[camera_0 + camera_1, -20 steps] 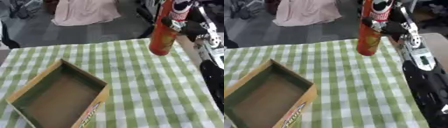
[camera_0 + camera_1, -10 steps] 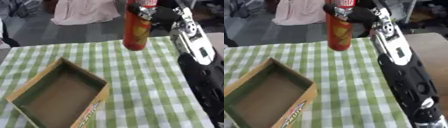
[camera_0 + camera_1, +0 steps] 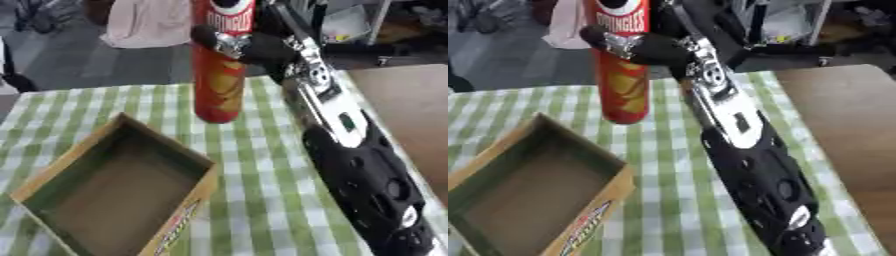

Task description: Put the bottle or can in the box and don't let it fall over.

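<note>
The can (image 3: 623, 75) is held upright by the right hand (image 3: 645, 46), fingers curled round it, apparently clear of the cloth (image 3: 262, 185). Transport underway; next, lowering level into the box (image 3: 114, 195).

Right hand (image 3: 636, 46) grips upright red can (image 3: 623, 85) beyond open box (image 3: 579, 150).

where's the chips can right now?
The chips can is upright at the top centre of both eye views, held by the right hand, above and beyond the right corner of the open cardboard box, not yet inside.
</note>
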`<control>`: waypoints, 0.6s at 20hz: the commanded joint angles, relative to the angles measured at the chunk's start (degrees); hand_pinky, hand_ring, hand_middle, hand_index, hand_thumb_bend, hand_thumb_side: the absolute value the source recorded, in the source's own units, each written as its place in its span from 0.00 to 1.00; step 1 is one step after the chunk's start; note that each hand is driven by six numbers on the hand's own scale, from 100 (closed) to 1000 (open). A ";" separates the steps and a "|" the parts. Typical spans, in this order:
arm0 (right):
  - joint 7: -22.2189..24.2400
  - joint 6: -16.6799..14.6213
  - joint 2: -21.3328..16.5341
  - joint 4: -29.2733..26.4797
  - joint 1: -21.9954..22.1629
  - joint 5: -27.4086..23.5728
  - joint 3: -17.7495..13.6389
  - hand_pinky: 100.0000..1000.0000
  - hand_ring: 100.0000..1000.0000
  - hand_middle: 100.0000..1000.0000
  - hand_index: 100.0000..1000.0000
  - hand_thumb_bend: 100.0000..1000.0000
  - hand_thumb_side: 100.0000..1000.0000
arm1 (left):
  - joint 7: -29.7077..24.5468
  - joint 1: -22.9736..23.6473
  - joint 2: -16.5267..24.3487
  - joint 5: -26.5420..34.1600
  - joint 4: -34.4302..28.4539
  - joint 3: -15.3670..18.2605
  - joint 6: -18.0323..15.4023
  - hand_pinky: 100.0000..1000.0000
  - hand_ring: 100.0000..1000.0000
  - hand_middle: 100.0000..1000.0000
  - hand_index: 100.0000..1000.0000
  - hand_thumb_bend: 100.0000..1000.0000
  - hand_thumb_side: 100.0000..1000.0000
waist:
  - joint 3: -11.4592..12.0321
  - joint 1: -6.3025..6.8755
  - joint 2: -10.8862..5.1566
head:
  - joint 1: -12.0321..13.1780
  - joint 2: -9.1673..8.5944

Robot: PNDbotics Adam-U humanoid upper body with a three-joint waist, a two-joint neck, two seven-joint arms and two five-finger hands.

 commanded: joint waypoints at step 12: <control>-4.98 0.34 8.20 2.25 2.43 1.96 3.06 0.02 0.17 0.52 0.07 0.10 0.00 | -0.52 0.15 1.74 0.13 0.30 -0.48 0.52 1.00 0.61 0.63 0.74 0.01 0.83 | 0.92 -0.65 -3.13 | -1.48 3.29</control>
